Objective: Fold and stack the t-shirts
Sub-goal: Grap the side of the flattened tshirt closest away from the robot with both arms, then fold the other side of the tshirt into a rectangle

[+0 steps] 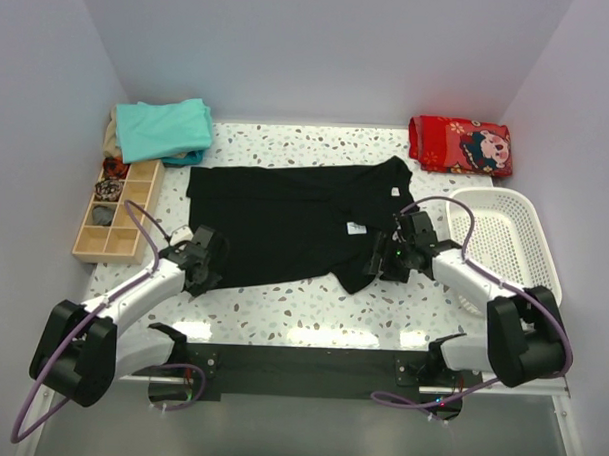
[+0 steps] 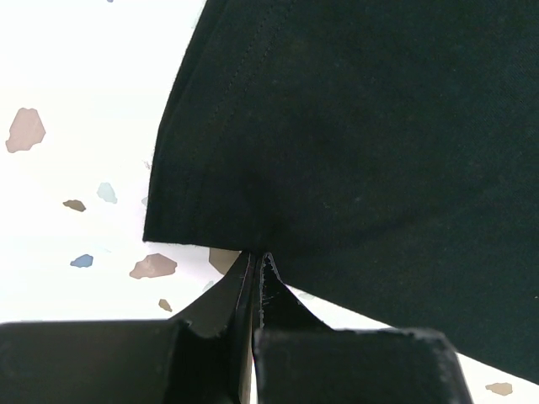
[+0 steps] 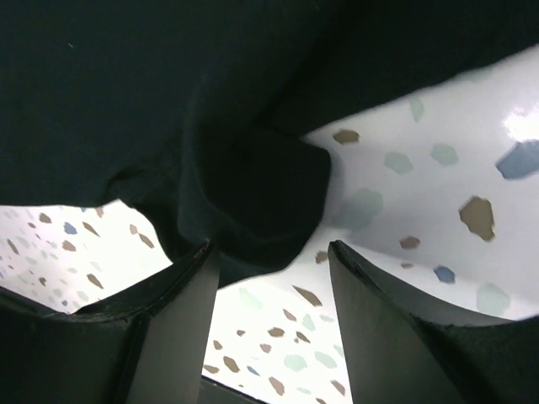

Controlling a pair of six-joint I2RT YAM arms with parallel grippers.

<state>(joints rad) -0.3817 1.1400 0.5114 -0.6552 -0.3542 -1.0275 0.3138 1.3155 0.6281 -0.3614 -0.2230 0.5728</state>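
Note:
The black t-shirt [image 1: 285, 222] lies spread flat mid-table, its small white patch [image 1: 356, 228] near the right side. Folded t-shirts [image 1: 163, 128] sit stacked at the back left, a teal one on top. My left gripper [image 1: 205, 270] is at the shirt's near left corner; in the left wrist view [image 2: 257, 257] its jaws are pressed together on the hem of the black cloth [image 2: 354, 143]. My right gripper [image 1: 383, 261] is at the shirt's near right edge; in the right wrist view [image 3: 271, 246] its jaws stand open, with a bunched fold of black cloth [image 3: 253, 194] just past the fingertips.
A white mesh basket [image 1: 504, 245] stands at the right edge, close to my right arm. A folded red printed cloth [image 1: 459, 145] lies at the back right. A wooden compartment tray [image 1: 115, 211] sits along the left wall. Speckled tabletop [image 1: 302, 308] shows in front.

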